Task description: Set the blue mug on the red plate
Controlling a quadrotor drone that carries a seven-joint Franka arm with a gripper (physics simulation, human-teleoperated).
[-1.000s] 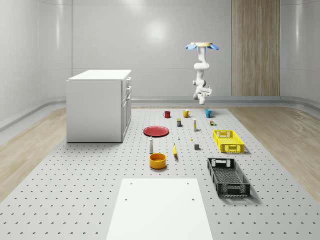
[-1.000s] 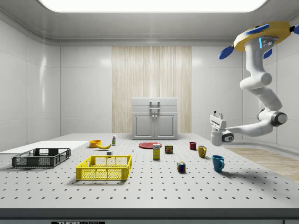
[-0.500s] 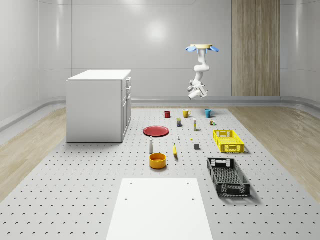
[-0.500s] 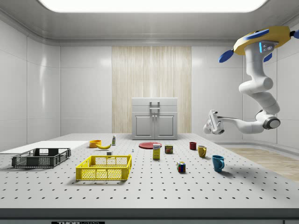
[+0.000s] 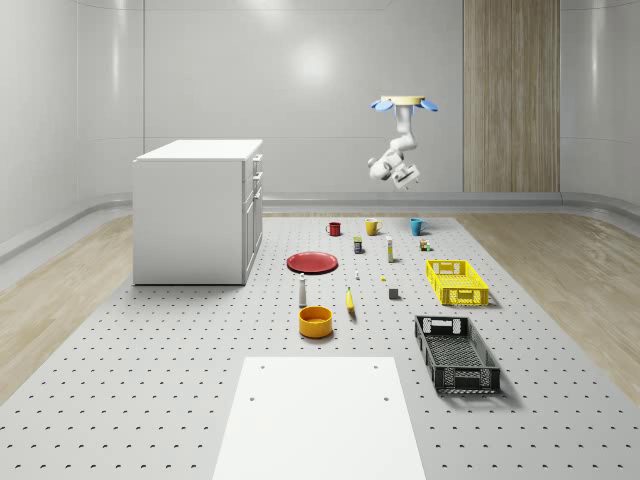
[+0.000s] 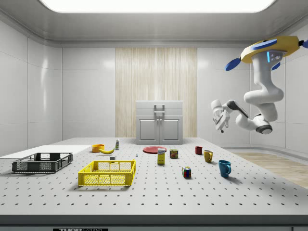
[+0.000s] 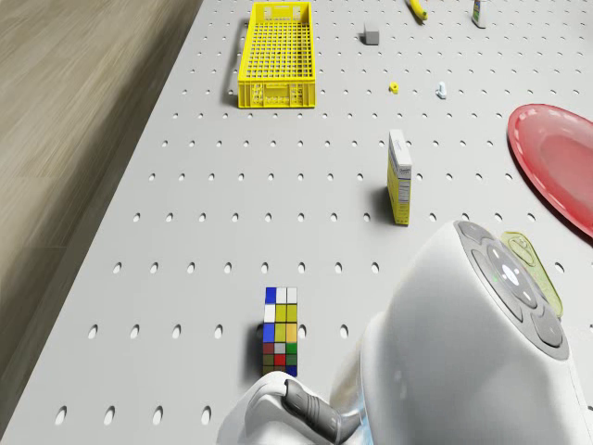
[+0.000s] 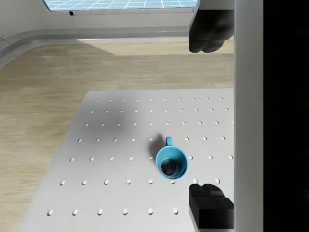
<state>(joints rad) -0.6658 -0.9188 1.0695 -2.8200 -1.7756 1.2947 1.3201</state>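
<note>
On the worktop (image 5: 150,400), nearest in the whole-scene view, lie a white sheet (image 5: 320,415), then a black crate (image 5: 456,352) and an orange bowl (image 5: 315,321). Beyond them sit a banana (image 5: 350,300), a small white bottle (image 5: 302,291) and a yellow crate (image 5: 456,281). The red plate (image 5: 313,262) lies flat further back, bare, beside the white cabinet (image 5: 198,208); in the drone view its far edge (image 7: 556,167) is cut off by the frame. A yellow box (image 7: 399,176) and a colour cube (image 7: 280,331) stand apart on the holes, the cube's foot partly hidden by the arm.

At the back row stand a red mug (image 5: 334,228), a yellow mug (image 5: 372,226) and the blue mug (image 5: 416,226), upright on the worktop, well apart from the plate. In the wrist view the blue mug (image 8: 171,162) shows from above, something dark inside too small to make out.

The drone (image 6: 269,48) hovers high over the worktop's far end, near the mugs. The gripper (image 6: 222,117) hangs in the air well above the blue mug, holding nothing; its dark fingers (image 8: 208,29) stand wide apart, released, partly cut by the frame.
</note>
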